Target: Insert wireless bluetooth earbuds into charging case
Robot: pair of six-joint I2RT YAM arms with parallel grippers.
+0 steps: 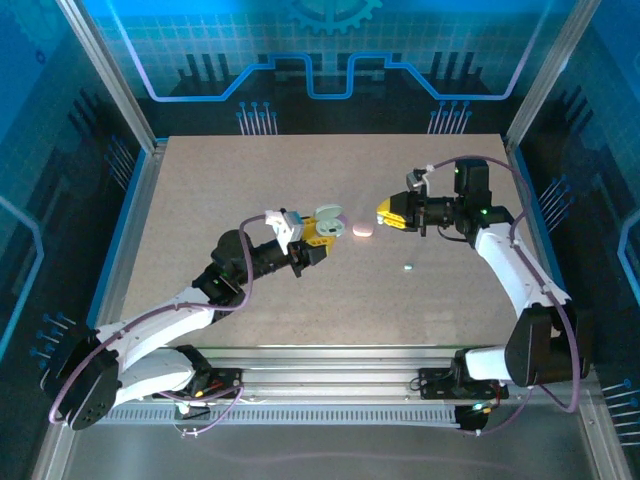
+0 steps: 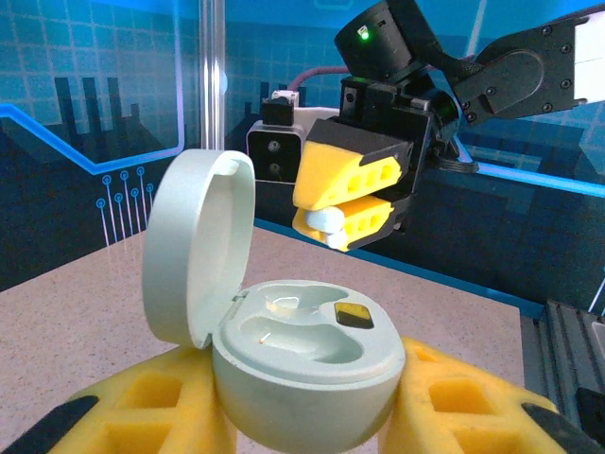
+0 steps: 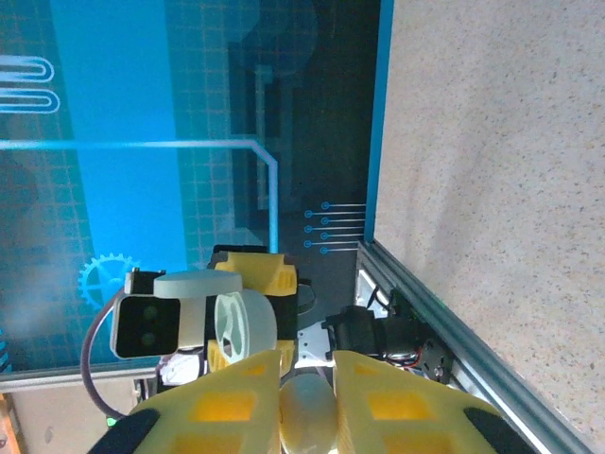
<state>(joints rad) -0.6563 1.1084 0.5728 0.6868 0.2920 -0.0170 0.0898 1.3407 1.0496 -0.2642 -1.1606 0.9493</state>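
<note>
My left gripper [image 1: 318, 238] [image 2: 307, 416] is shut on the pale charging case [image 2: 307, 374], its yellow fingers [image 2: 142, 407] pressing both sides. The case's round lid [image 2: 194, 246] [image 1: 327, 212] stands open on the side away from the arm bases, and its wells face up. My right gripper [image 1: 384, 213] [image 3: 307, 374] hangs just beyond the case, apart from it, and is shut on a pale earbud [image 3: 307, 416] [image 2: 326, 222] that pokes out between its yellow fingers [image 2: 345, 175]. A tiny pale nub [image 1: 408, 267], another earbud, lies on the table nearer the arm bases.
A pink oval case [image 1: 362, 231] lies on the tan table [image 1: 240, 180] between the two grippers. Blue walls and metal posts [image 1: 110, 70] ring the table. A metal rail [image 1: 330, 360] runs along the near edge by the arm bases.
</note>
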